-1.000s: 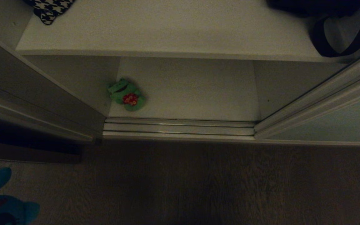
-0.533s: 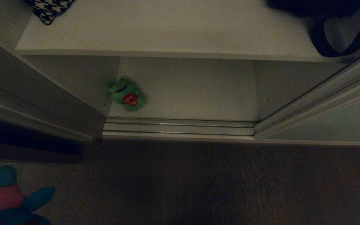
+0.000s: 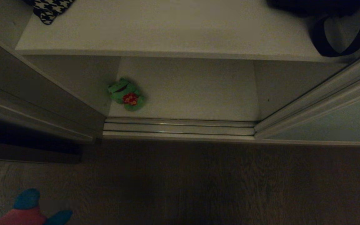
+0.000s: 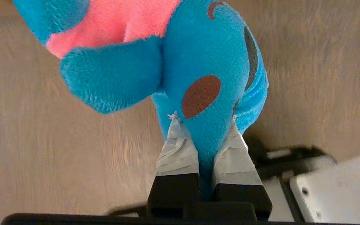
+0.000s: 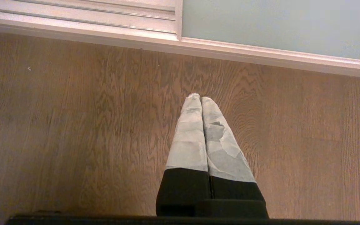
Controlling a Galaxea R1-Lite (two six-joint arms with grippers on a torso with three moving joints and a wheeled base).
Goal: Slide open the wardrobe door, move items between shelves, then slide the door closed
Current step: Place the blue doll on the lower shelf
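Pinching blue plush toy [image 4: 205, 62] in left tool [image 4: 203, 125] | right tool [image 5: 201, 98] closed, empty, above floor [image 5: 73, 125]

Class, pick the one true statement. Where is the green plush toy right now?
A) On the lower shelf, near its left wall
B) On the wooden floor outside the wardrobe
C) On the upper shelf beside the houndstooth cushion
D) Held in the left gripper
A: the green plush toy lies on the lower shelf near its left wall, while the left gripper clamps the blue plush toy.
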